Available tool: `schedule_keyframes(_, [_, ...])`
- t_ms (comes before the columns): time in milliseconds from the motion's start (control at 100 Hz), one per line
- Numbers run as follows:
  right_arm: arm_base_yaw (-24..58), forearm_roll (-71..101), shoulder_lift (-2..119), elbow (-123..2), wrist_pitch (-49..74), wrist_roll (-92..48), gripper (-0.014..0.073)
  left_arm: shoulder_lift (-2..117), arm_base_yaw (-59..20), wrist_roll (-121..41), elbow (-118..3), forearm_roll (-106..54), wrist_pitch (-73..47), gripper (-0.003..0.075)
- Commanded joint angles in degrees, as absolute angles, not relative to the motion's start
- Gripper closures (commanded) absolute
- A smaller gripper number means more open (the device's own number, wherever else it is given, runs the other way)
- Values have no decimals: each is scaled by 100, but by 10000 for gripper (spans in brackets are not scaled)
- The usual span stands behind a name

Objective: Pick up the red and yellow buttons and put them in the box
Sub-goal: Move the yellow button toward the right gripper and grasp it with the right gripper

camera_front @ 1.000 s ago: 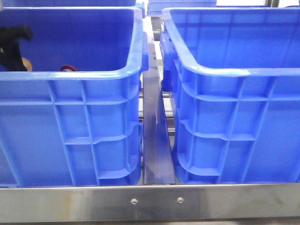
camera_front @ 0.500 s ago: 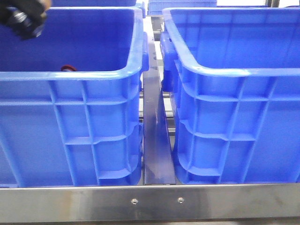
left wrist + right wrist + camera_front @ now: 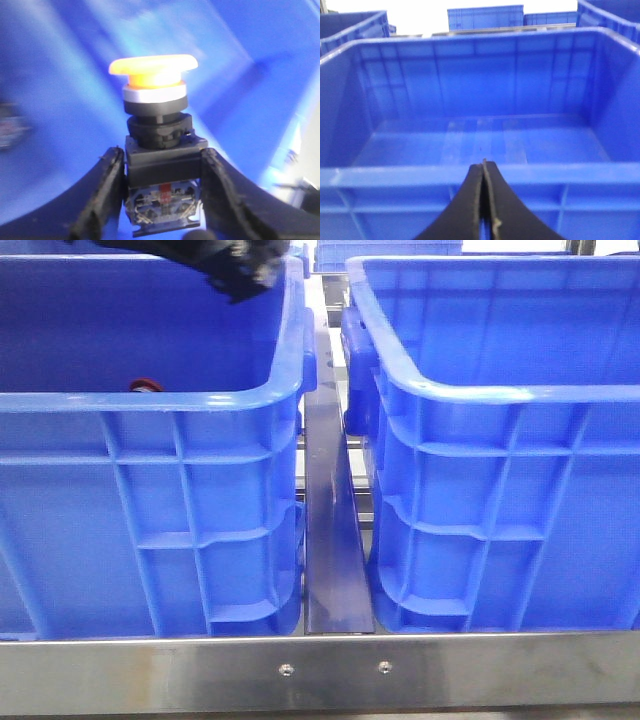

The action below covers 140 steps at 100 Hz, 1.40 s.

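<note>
Left gripper (image 3: 161,170) pinches the yellow-capped mushroom push button (image 3: 157,127) by its black square body, cap pointing away from the fingers along the gripper's line. In the front view it hangs above the left blue plastic crate (image 3: 200,400), near the far right corner. The dark red button (image 3: 146,386) lies on that crate's floor. I judge the right blue crate (image 3: 480,395), rightward, the target. Right gripper (image 3: 484,200) is pressed together, empty.

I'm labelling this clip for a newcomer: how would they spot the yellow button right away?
Find the left blue crate; the left gripper hangs above its far rim. Clamped at a tilt between its fingers is the yellow button, a flat orange-yellow cap on a black body, unlike the red button lying inside.
</note>
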<state>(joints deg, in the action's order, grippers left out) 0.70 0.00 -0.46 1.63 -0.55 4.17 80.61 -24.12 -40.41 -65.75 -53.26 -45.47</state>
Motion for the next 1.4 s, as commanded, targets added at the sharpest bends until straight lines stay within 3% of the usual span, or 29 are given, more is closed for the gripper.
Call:
schedule_keyframes(0, [54, 0, -168, 55, -621, 367, 652, 7846, -2617, -4077, -6754, -5634, -4370, 606])
schedule_keyframes(250, [59, -168, 417, -1086, 788, 362, 652, 7846, -2675, -4077, -6754, -5655, -4392, 606])
schedule_keyframes(580, [59, -163, 2501, -2883, 1953, 362, 617, 7846, -2675, -4077, -6754, -5655, -4416, 606])
schedule_keyframes(670, [59, -163, 3100, -3417, 2383, 362, 559, 7846, -2675, -4077, -6754, -5655, -4416, 606])
schedule_keyframes(770, [59, -107, 3772, -3947, 2683, 362, 440, 7846, -2675, -4077, -6754, -5655, -4416, 606])
schedule_keyframes(890, [59, 365, 4357, -4449, 2725, 362, 193, 7846, -2675, -4077, -6754, -5655, -4416, 606])
schedule_keyframes(990, [60, 933, 4713, -4756, 2772, 362, 47, 7846, -2675, -4077, -6754, -5655, -4416, 606])
schedule_keyframes(1190, [107, 2883, 5223, -5115, 2838, 175, 34, 7846, -2675, -4077, -6754, -5655, -4416, 606])
schedule_keyframes(1390, [607, 5487, 5703, -5309, 3082, -1669, 34, 7846, -2675, -4077, -6754, -5655, -4416, 606])
